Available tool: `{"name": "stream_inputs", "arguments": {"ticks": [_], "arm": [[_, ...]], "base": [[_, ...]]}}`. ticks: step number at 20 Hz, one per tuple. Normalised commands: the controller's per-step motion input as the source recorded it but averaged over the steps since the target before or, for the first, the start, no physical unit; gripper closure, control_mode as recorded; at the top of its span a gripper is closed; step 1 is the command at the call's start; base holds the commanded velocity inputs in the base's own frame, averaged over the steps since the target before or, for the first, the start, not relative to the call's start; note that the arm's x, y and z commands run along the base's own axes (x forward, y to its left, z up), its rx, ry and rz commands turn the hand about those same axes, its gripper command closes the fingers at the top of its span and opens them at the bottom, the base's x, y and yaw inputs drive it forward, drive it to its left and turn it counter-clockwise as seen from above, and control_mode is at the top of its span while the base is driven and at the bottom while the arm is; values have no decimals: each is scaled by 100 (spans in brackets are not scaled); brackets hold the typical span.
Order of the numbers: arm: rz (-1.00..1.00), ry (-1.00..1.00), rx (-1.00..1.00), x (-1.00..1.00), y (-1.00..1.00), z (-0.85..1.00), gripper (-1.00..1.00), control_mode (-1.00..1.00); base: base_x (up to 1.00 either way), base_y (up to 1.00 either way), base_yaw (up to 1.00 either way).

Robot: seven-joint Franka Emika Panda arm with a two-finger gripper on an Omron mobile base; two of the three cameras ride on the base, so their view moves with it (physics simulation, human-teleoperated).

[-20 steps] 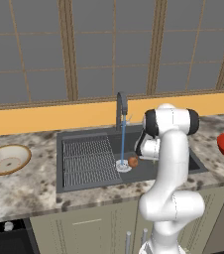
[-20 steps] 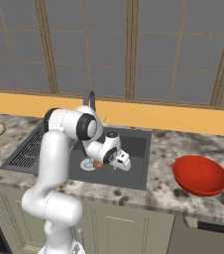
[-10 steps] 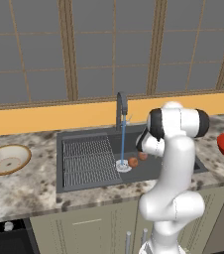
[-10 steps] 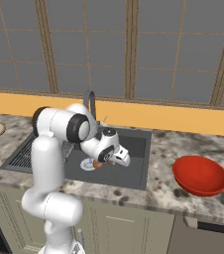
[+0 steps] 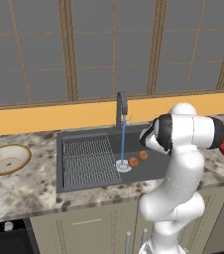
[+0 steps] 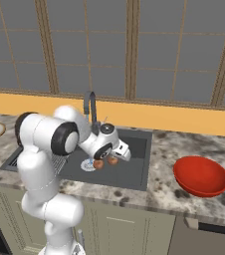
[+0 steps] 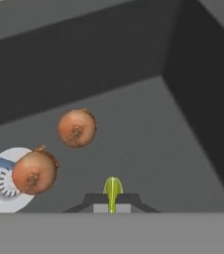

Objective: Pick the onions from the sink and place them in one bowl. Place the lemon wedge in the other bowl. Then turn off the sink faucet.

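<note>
Simulated kitchen: speckled stone counter (image 5: 29, 186) below a yellow backsplash and grey panelled windows, with a dark grey sink (image 5: 84, 181) set into it. The gripper (image 7: 112, 200) is raised over the basin, jaws closed together on the lemon wedge (image 7: 112, 191), a thin yellow-green sliver standing upright between the dark fingertips (image 7: 96, 200). In the hand view the sink floor lies beyond the wedge, with two onions on it: the nearer onion (image 7: 34, 171) overlaps the rim of the white drain (image 7: 2, 191), and the farther onion (image 7: 77, 127) sits apart from the first, well clear of the drain. The same two bulbs show side by side near the drain in the left base view (image 5: 138, 158). A thin blue stream of water (image 5: 122, 141) runs from the faucet (image 5: 121, 109) down onto the drain. A ribbed grid rack (image 5: 86, 158) covers the left half of the basin. The beige bowl (image 5: 5, 158) with a brown rim rests on the counter left of the sink. The red bowl (image 6: 201, 176) rests on the counter right of the sink, well apart from the arm.
</note>
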Motion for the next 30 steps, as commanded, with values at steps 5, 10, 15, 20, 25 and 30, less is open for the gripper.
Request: {"name": "stream_inputs", "arguments": {"ticks": [5,10,15,20,25,30], "arm": [[2,-4,0,-8,0,87,100,-100],[0,0,0,-4,0,92,100,-100],[0,0,0,-19,0,71,100,-100],[-6,9,0,-35,-4,47,100,-100],[-15,22,0,-31,-24,34,100,-100],[-18,17,0,-27,-43,32,100,-100]], "base": [[0,0,0],[0,0,0],[0,0,0],[0,0,0],[0,0,0],[0,0,0]]}}
